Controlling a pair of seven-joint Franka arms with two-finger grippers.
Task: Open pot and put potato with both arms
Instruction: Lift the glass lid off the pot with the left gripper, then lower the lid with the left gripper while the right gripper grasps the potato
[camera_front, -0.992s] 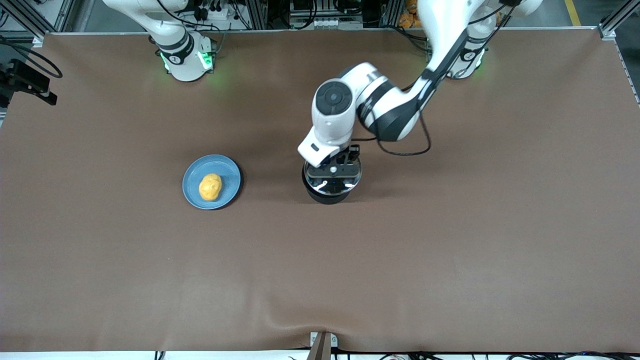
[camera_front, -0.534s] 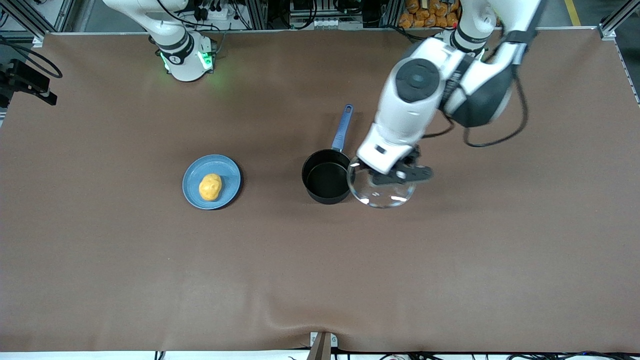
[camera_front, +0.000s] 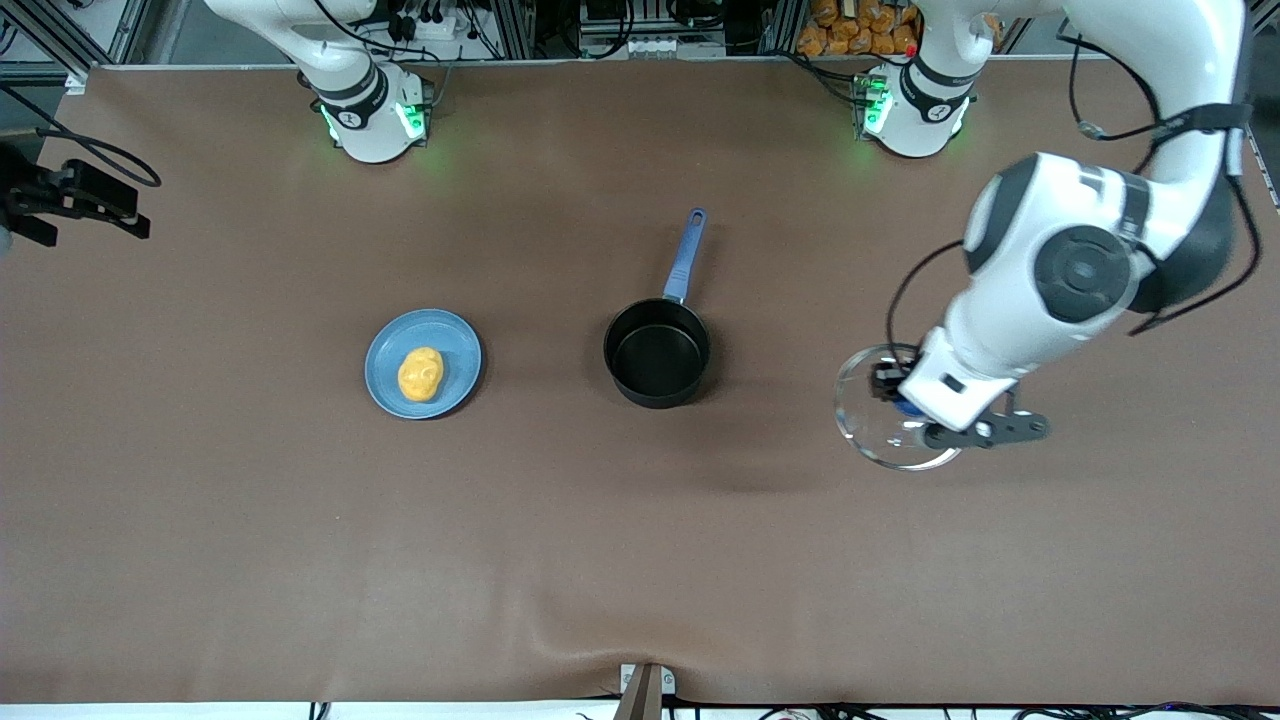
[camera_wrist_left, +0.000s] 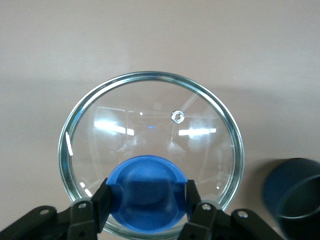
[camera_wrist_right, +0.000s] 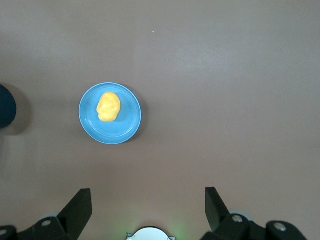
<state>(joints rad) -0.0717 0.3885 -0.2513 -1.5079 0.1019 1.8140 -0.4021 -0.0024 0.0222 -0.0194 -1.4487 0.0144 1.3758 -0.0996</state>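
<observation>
The black pot (camera_front: 656, 352) stands open in the middle of the table, its blue handle (camera_front: 686, 255) pointing toward the robots' bases; it is empty inside. My left gripper (camera_front: 905, 405) is shut on the blue knob (camera_wrist_left: 146, 182) of the glass lid (camera_front: 868, 420) and holds it over bare table, toward the left arm's end from the pot. The pot's rim shows in the left wrist view (camera_wrist_left: 295, 195). The yellow-orange potato (camera_front: 421, 374) lies on a blue plate (camera_front: 450, 340). My right gripper (camera_wrist_right: 147, 207) is open and empty, high above the table, well to the side of the potato (camera_wrist_right: 108, 107).
The blue plate (camera_wrist_right: 127, 127) sits toward the right arm's end from the pot, with bare brown table between them. My black right gripper juts in at the right arm's end of the table. The pot's edge shows in the right wrist view (camera_wrist_right: 6, 106).
My left gripper has lifted the lid off the pot and carried it toward the left arm's end of the table. The pot now stands open. The potato and plate have not moved.
</observation>
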